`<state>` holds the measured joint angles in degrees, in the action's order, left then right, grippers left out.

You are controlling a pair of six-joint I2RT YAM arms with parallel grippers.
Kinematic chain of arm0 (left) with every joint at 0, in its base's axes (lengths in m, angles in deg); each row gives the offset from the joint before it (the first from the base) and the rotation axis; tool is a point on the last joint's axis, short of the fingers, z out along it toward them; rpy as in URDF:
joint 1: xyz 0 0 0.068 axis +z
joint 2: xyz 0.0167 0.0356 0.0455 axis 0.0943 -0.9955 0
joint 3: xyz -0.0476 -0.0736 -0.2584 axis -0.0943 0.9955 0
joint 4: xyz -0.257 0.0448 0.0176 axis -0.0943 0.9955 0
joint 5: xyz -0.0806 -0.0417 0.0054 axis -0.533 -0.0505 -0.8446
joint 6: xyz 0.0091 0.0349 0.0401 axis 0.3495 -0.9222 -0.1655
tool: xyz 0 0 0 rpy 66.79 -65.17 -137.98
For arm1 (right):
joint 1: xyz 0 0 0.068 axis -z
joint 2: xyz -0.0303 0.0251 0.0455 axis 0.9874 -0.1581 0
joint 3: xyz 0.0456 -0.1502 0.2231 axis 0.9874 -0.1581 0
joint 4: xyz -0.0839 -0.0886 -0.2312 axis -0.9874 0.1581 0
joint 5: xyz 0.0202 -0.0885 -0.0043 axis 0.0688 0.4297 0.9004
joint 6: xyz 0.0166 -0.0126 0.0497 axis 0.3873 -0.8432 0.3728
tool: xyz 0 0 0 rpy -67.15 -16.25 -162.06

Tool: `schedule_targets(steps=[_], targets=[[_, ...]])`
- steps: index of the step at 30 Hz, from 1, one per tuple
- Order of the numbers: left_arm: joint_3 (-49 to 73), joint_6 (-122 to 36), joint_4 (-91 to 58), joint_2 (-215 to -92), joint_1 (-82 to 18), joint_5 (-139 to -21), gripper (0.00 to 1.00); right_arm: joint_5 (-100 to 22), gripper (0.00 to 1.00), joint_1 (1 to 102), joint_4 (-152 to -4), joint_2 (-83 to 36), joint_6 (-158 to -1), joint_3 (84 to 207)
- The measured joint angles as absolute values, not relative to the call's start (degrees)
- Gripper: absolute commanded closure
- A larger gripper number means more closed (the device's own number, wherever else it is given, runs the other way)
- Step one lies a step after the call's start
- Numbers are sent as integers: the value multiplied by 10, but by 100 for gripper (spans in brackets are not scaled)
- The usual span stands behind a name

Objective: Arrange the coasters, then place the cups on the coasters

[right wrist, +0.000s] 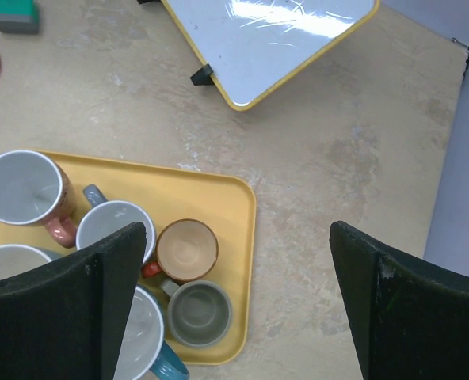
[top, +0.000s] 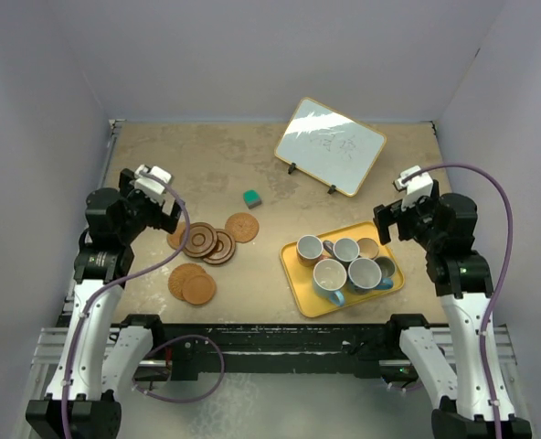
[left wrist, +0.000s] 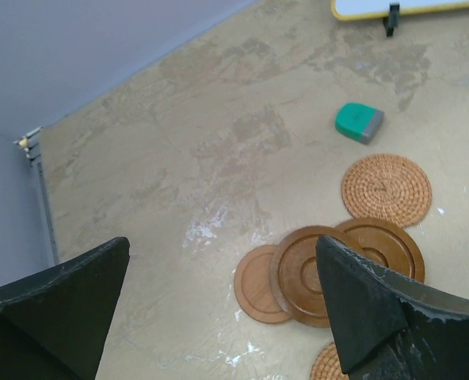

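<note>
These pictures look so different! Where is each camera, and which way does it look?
Top: above, behind, looking down at the table; left arm and right arm show.
Left wrist: on left arm, facing down at coasters; fingers show.
Right wrist: on right arm, above the cups; fingers show.
Both wrists see the teal block.
</note>
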<state>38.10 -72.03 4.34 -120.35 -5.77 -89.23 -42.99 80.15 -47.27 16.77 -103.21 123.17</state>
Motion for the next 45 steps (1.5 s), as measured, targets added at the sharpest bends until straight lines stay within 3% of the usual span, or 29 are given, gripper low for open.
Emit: schedule_targets(steps=[13, 22, 37, 45], targets=[[404, -843, 98, -1346, -73, -969, 3, -491, 0, 801, -467, 162, -1045, 1219], [412, -929, 133, -1441, -151, -949, 9, -501, 0, 801, -457, 141, -1057, 1215], [424, -968, 140, -1529, -163, -925, 11, -502, 0, 801, -445, 133, -1067, 1213], [438, -972, 107, -1563, -165, -888, 21, -503, 0, 798, -445, 130, -1072, 1213]])
